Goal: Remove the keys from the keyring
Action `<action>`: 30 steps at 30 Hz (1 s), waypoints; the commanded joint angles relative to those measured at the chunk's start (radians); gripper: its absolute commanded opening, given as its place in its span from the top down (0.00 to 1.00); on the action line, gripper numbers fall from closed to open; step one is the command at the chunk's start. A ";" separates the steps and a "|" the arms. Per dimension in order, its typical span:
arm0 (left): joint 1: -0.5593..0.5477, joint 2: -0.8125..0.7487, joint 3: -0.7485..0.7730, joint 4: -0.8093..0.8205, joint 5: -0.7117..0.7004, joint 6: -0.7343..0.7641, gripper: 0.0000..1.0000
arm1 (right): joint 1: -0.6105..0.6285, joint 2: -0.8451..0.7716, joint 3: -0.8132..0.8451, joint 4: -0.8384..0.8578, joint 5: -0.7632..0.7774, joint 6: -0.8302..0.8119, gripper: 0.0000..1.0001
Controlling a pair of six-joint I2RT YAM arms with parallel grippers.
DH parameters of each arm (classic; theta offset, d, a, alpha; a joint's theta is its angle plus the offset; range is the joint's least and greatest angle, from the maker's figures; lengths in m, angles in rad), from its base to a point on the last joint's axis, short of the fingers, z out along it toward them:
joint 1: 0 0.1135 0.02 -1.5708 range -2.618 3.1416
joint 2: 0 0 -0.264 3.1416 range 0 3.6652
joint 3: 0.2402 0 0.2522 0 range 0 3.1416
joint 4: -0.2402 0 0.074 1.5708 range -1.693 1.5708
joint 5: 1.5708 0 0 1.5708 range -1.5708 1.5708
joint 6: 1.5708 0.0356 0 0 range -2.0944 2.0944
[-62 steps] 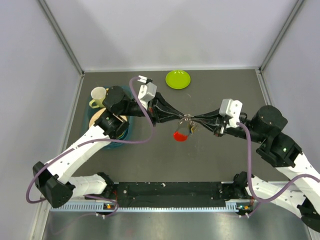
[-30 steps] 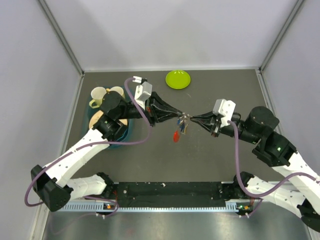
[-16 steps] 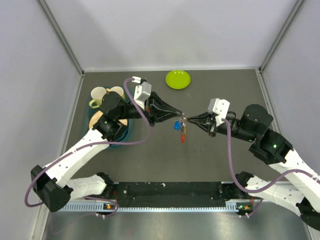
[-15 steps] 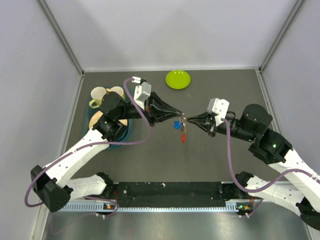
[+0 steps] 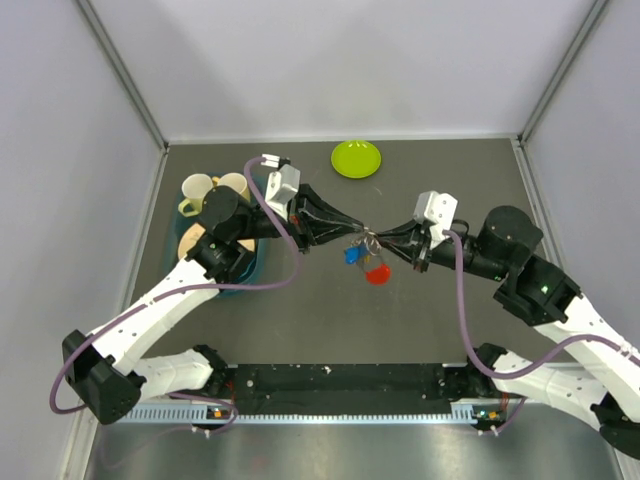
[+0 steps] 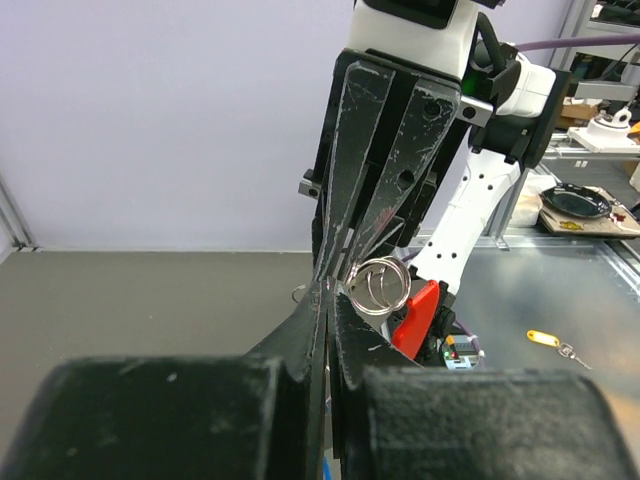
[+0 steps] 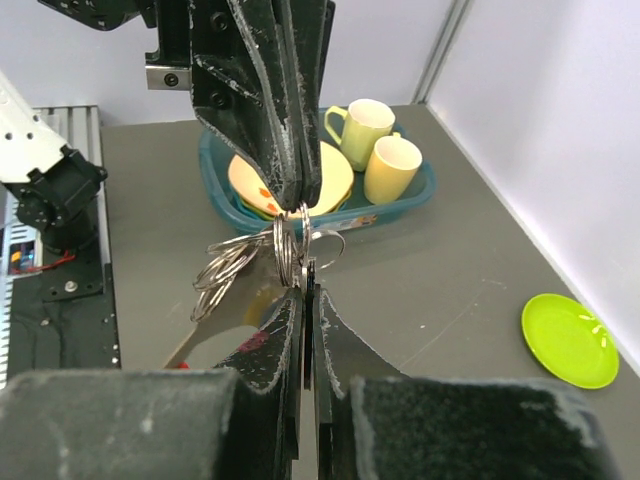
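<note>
Left tool point(image 5: 357, 231), right tool point(image 5: 379, 238) both clamped shut on keyring point(image 5: 368, 240), tip to tip above desk point(image 5: 300, 320) middle — red key point(image 5: 377, 274) swung right since last look, blue key point(image 5: 352, 254) hangs just beside it.

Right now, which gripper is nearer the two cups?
Left. The left gripper, shut on the keyring, points away from the cups, which stand back beside its arm. The right gripper grips the same keyring from the opposite side, farther from them.
</note>
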 commanded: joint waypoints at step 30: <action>0.005 -0.021 -0.009 0.115 0.016 -0.016 1.00 | 0.008 0.064 0.050 0.203 -0.120 0.050 1.00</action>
